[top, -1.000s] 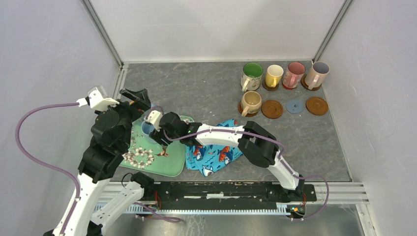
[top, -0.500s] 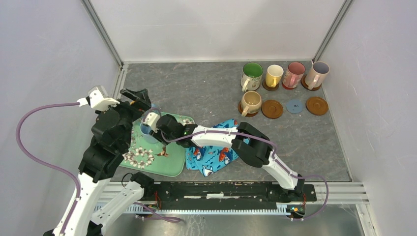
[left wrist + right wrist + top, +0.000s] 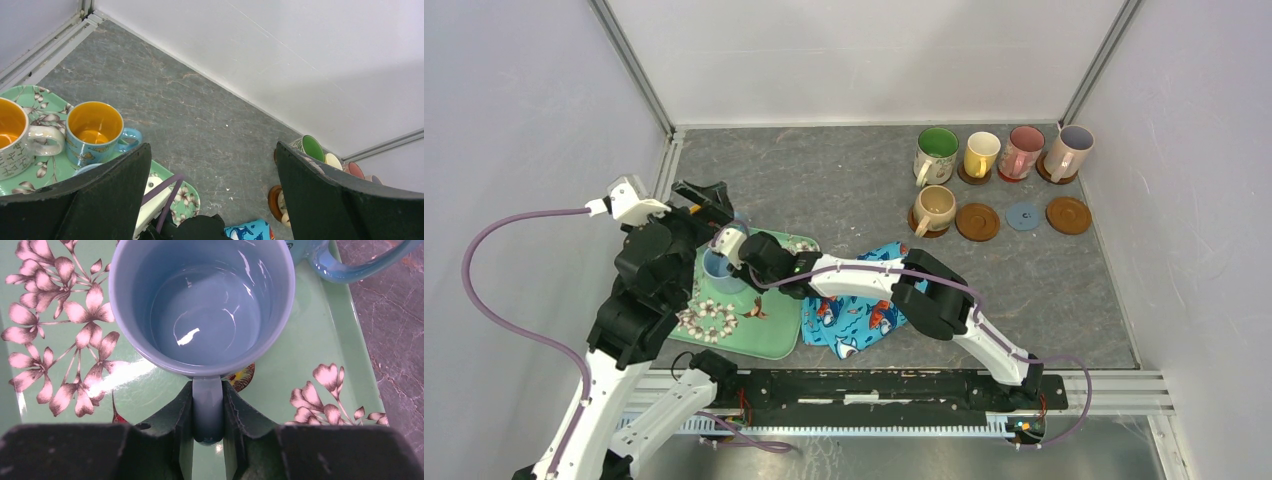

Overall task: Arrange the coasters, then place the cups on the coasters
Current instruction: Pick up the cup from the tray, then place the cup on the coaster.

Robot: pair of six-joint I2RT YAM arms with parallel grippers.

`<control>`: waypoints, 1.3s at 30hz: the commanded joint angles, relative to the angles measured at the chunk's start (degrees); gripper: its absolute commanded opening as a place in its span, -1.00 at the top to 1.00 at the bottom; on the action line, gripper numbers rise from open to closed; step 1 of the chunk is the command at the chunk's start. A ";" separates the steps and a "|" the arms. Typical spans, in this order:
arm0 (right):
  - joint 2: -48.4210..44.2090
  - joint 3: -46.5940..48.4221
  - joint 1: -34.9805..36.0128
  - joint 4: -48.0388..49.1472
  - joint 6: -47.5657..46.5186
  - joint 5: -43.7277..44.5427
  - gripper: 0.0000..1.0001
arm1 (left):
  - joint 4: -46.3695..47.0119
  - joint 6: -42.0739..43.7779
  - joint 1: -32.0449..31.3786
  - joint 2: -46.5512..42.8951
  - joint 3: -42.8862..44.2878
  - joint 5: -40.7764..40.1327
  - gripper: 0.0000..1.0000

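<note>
A light blue cup [image 3: 205, 315] stands on the green floral tray [image 3: 310, 355]. My right gripper [image 3: 207, 412] is shut on its handle, one finger pressed against each side. From above, this cup [image 3: 717, 264] sits at the tray's far end under my right gripper [image 3: 729, 262]. My left gripper [image 3: 210, 195] hangs open above the tray's far corner, holding nothing. Two orange-lined cups [image 3: 95, 130] [image 3: 12, 135] stand on the tray too. At the back right, several cups [image 3: 980, 153] sit on coasters. Three coasters lie bare: brown [image 3: 977, 221], blue-grey [image 3: 1024, 215], brown [image 3: 1068, 214].
A blue fish-print cloth [image 3: 864, 310] lies crumpled right of the tray [image 3: 769, 335], under my right arm. A printed blossom pattern is on the tray's near part. White walls with metal rails [image 3: 639, 75] enclose the table.
My right gripper has slid left along the tray and shut on the light blue cup's handle. The left gripper has stayed open in place.
</note>
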 commanded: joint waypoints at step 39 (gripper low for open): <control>-36.66 -17.42 -10.71 0.79 3.37 4.45 1.00 | 9.28 5.17 -0.04 -0.71 -2.34 8.43 -0.99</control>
